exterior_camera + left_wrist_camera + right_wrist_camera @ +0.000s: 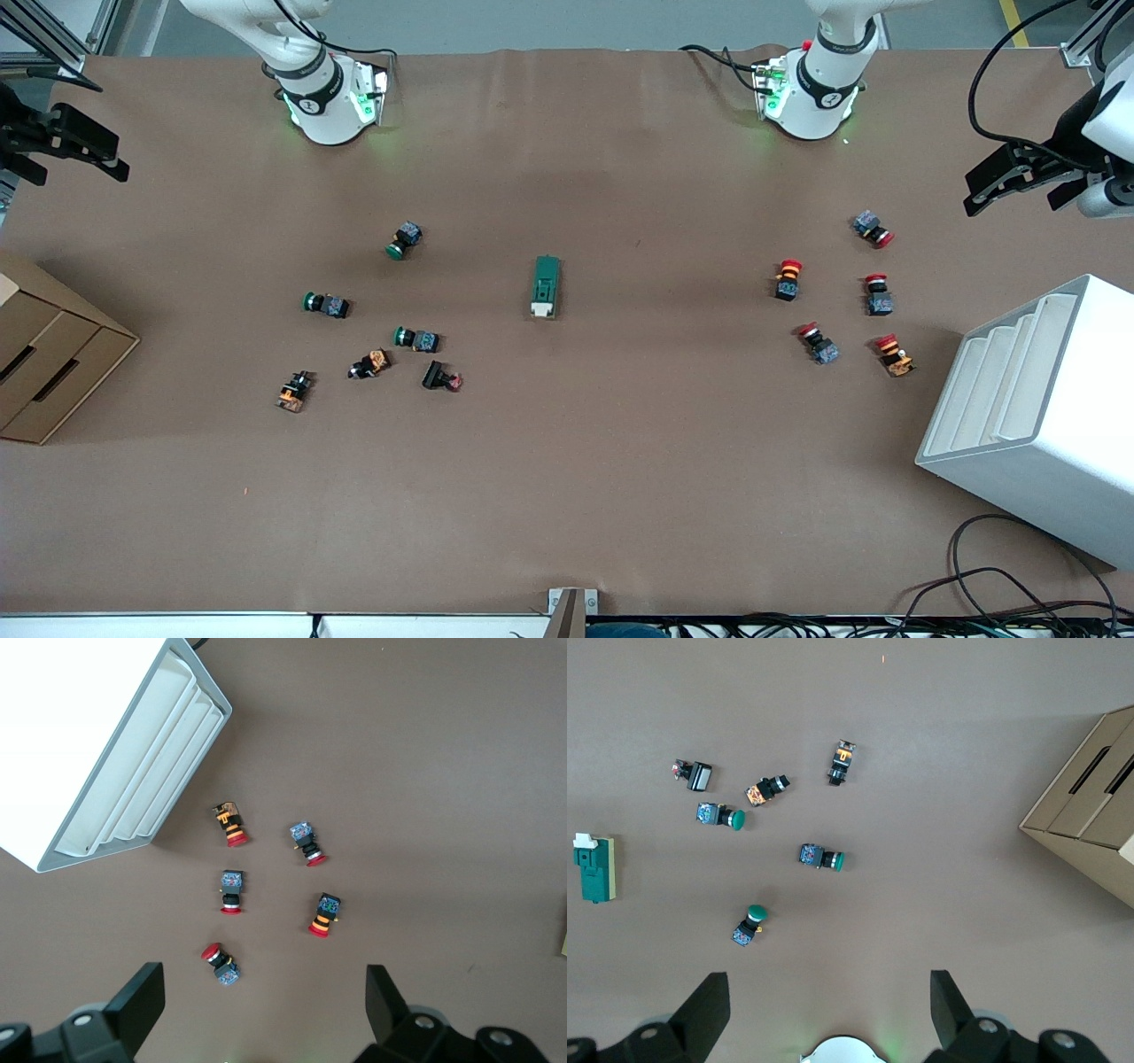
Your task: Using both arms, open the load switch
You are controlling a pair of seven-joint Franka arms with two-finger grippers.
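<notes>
Load switch (pixel 546 287), one, mid-counter between three green-capped buttons (pixel 406 240) and five red-capped buttons (pixel 788 278), well apart from left hand (pixel 1019 182) and right hand (pixel 62 142), both wide open, empty.

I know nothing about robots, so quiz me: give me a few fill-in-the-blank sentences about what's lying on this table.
1. The load switch has a dark-green body and a ____ lever piece at the end nearer the front camera.
2. The push buttons toward the left arm's end of the table, like this one, have ____ caps.
3. Neither the left pincer nor the right pincer holds anything; the fingers of both stand ____.
4. The stepped rack is coloured ____.

Missing words: white; red; open; white
</notes>
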